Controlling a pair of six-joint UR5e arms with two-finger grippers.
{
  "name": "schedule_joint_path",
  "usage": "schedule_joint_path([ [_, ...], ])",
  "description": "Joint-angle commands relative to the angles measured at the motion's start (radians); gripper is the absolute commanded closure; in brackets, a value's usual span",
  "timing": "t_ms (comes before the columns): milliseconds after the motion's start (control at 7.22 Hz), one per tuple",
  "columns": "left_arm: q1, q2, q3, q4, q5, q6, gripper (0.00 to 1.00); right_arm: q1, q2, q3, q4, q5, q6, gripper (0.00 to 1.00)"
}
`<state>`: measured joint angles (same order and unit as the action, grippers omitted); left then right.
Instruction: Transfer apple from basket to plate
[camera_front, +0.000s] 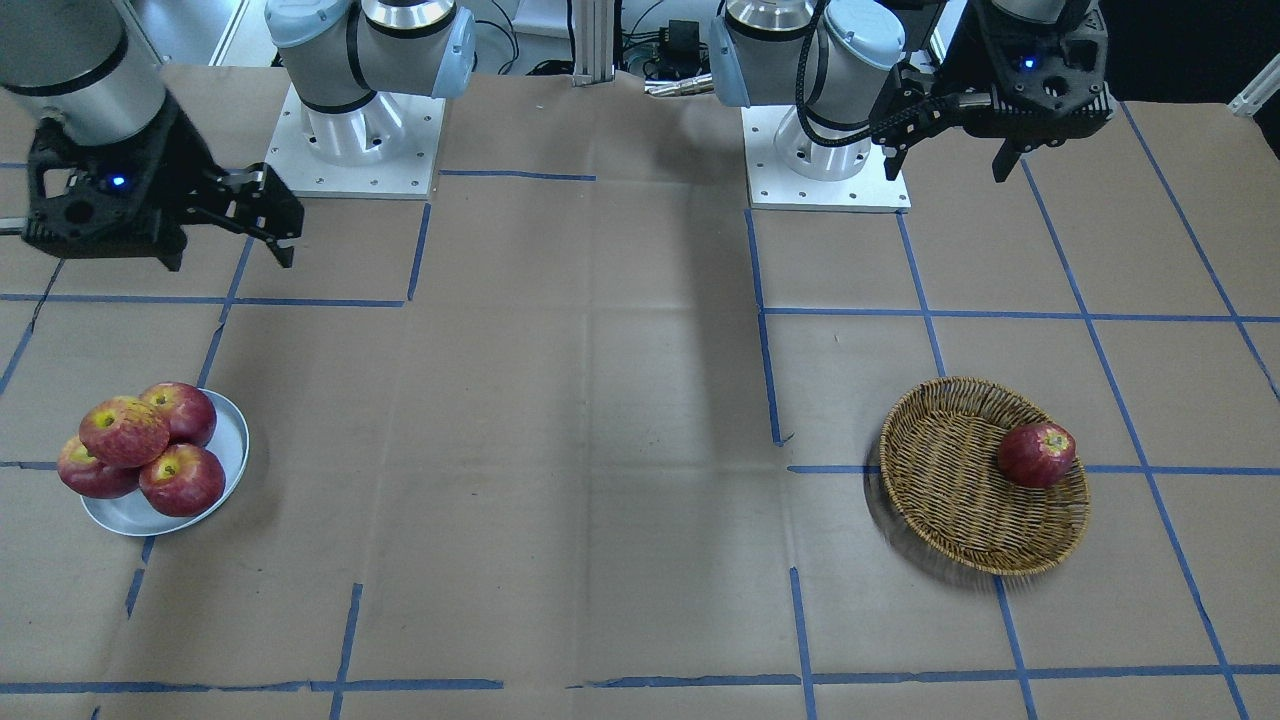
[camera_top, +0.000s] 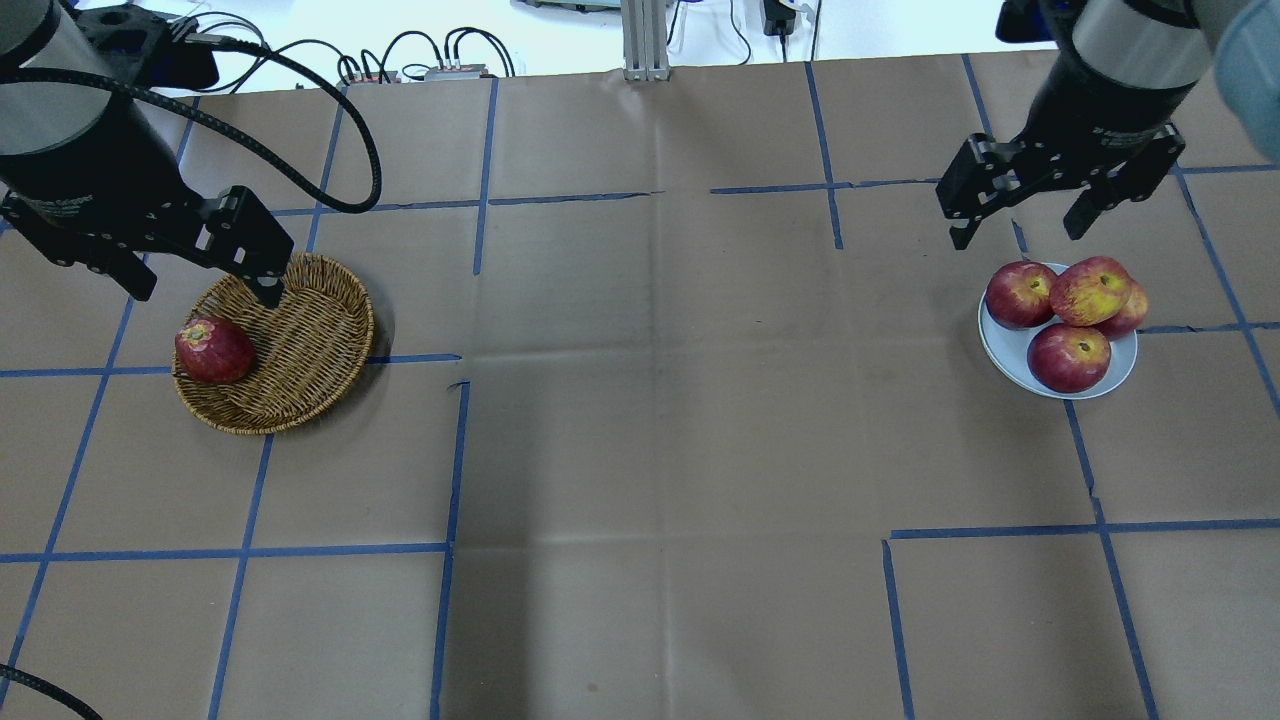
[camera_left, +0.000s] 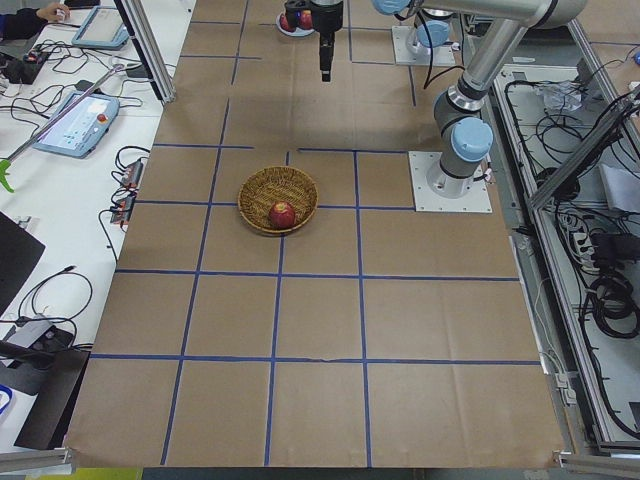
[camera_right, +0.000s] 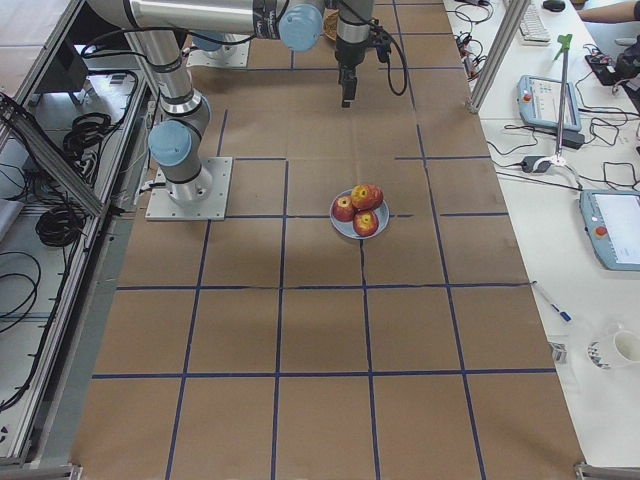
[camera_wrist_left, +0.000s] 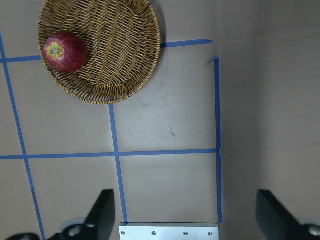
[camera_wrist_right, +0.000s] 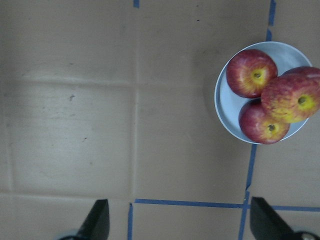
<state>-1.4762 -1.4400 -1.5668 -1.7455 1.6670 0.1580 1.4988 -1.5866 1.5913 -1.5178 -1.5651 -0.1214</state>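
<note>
The lighter pinkish-red streaky apple (camera_top: 1090, 290) lies on top of three darker red apples on the pale plate (camera_top: 1005, 350) at the table's right; it also shows in the right wrist view (camera_wrist_right: 292, 97). The wicker basket (camera_top: 300, 340) at the left holds one dark red apple (camera_top: 213, 350) against its rim. My left gripper (camera_top: 205, 288) is open and empty, high above the basket's far edge. My right gripper (camera_top: 1018, 232) is open and empty, above the table just beyond the plate.
Brown paper with blue tape lines covers the table (camera_top: 650, 450). The arm bases stand on white mounting plates (camera_front: 355, 150) at the robot's side. Operators' tables with tablets and cables (camera_left: 70, 120) line the far side.
</note>
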Motion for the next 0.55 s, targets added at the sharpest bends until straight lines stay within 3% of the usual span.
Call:
schedule_joint_path([
  [0,-0.001,-0.003,-0.004,0.001,0.000,-0.001,0.00,0.063,-0.050,0.047,0.008,0.016,0.066,0.00],
  [415,0.000,-0.008,-0.006,0.001,0.002,0.005,0.00,0.063,-0.056,0.059,-0.002,0.008,0.068,0.00],
])
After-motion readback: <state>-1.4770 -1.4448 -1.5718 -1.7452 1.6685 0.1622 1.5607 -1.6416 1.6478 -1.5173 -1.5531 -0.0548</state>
